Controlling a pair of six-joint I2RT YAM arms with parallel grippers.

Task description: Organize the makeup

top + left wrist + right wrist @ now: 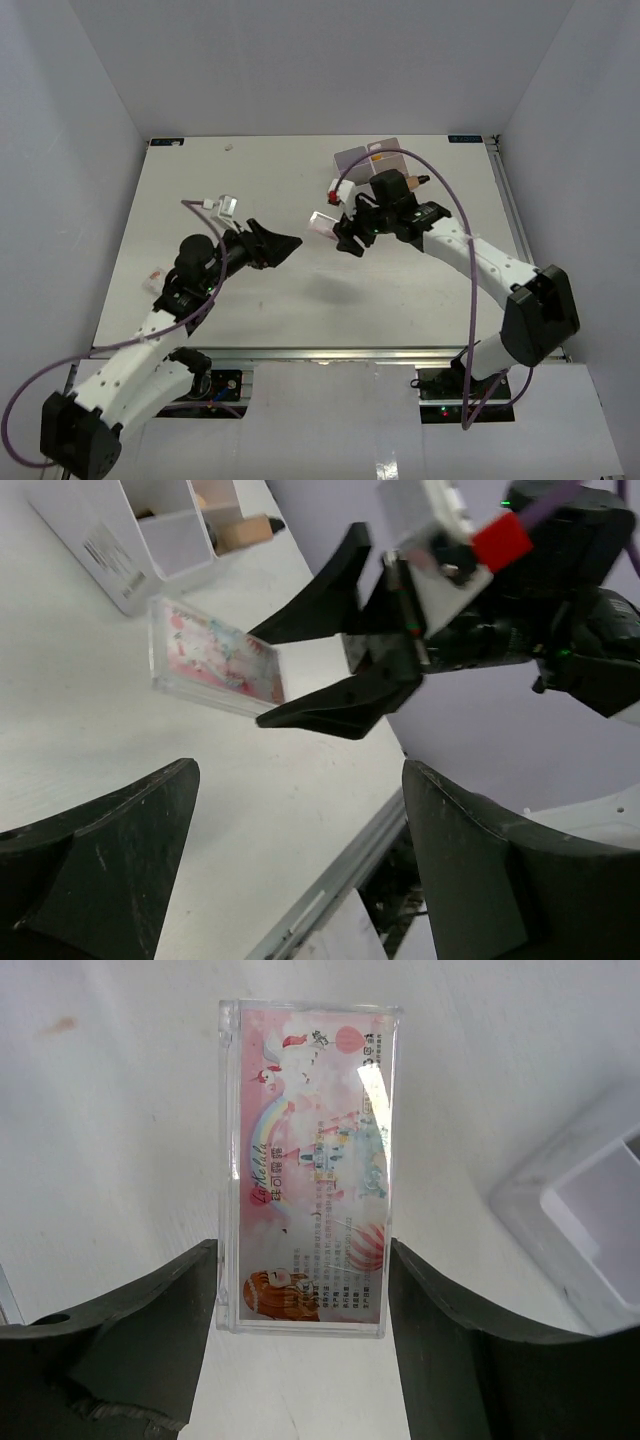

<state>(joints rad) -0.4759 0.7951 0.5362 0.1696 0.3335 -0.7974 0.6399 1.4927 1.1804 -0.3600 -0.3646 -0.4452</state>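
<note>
The clear pink case (308, 1165) hangs tilted over the counter (250, 190), clamped by its long edges at one end in your right jaws, long axis pointing out from them. Your left jaws gape empty, facing it; the white box (372, 158) lies nearer the right arm.

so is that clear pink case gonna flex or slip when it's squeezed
Likely stiff: the clear pink case shows straight edges in the right tool. Probably slippery, given the glare on its glossy face. Flat and thin, it should not roll.
</note>
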